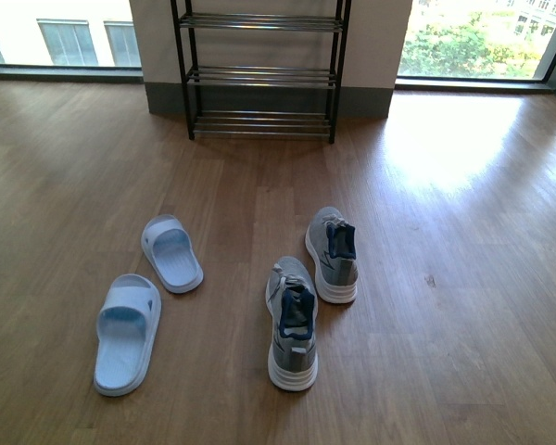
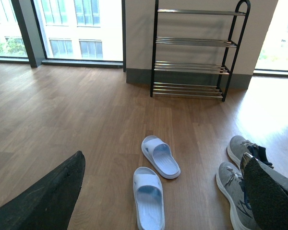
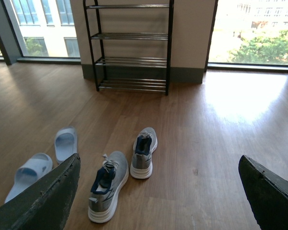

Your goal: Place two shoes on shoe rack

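Observation:
Two grey knit sneakers stand on the wood floor, the nearer one (image 1: 292, 324) and the farther one (image 1: 332, 252), toes toward the shoe rack (image 1: 262, 69). Left of them lie two pale blue slides, one near (image 1: 127, 332) and one farther (image 1: 171, 252). The black-framed rack with chrome rod tiers stands against the back wall, its tiers bare. Neither arm shows in the front view. My left gripper (image 2: 165, 196) hangs open above the slides (image 2: 149, 201). Open too is my right gripper (image 3: 158, 191), above the floor beside the sneakers (image 3: 108, 184). Nothing is held.
Full-height windows (image 1: 473, 42) flank the wall behind the rack. A bright patch of sunlight (image 1: 445, 139) lies on the floor at the right. Bare wood floor (image 1: 259, 185) runs between the shoes and the rack.

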Controlling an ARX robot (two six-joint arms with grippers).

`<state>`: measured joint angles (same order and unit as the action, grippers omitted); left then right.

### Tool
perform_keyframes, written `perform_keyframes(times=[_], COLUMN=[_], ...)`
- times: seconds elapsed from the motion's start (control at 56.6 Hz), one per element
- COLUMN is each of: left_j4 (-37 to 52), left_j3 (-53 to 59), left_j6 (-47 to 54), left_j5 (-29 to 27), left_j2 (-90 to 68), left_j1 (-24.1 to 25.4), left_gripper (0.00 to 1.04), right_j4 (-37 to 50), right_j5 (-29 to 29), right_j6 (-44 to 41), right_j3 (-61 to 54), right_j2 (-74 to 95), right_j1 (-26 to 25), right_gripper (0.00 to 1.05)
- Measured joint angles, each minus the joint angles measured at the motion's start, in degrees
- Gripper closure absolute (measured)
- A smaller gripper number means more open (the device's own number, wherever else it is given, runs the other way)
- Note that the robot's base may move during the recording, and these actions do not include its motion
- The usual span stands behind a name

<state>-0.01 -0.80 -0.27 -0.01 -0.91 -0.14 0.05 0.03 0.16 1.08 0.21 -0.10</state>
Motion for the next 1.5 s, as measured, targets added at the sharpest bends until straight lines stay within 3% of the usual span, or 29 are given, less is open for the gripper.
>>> perform_keyframes(times=[1.502], left_j4=[0.00], left_j3=[0.00], left_j6=[0.00], left_j5=[0.02], left_j2=[0.00], left_j1=[0.00], left_gripper=[0.09], right_j4=[-0.07], right_j5=[0.04], right_j6=[0.00], right_j3=[0.00], right_j2=[0.00], right_j1=[0.00], right_gripper=[0.09])
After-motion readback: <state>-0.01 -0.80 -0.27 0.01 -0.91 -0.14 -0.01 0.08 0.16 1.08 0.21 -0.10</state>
